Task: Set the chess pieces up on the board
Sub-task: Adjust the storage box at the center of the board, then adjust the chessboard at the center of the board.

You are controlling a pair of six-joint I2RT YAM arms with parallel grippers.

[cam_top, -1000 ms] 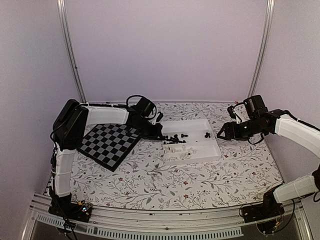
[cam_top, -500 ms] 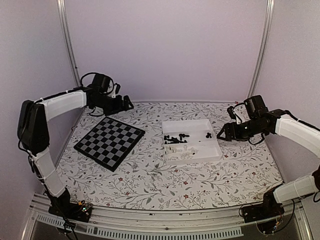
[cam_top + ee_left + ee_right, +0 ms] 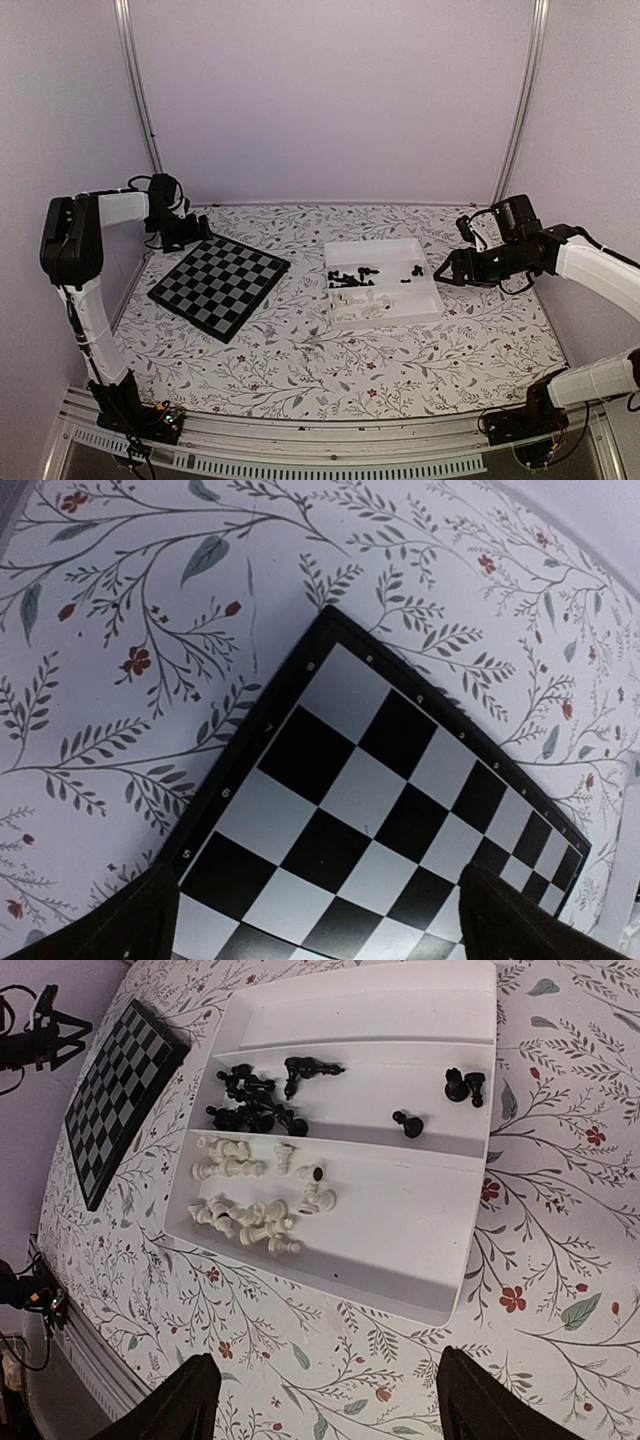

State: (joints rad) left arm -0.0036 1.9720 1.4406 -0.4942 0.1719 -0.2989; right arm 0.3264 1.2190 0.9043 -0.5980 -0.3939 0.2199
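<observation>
The board lies at the left of the table, turned diagonally, and its squares are bare. The chess pieces lie in a white tray: black ones in the middle compartment, white ones in the near one. My left gripper hangs open over the board's far-left corner, nothing between its fingers. My right gripper stands open, empty, just right of the tray. In the right wrist view, my right gripper is above bare tablecloth, short of the tray's edge.
The table wears a floral cloth. The tray's far compartment holds nothing. A few black pieces lie apart at the tray's right end. Pale walls and metal posts close the back.
My left arm has swung away from the tray's left end, back to the board's far-left corner, and its gripper has opened. The right arm has barely shifted.
</observation>
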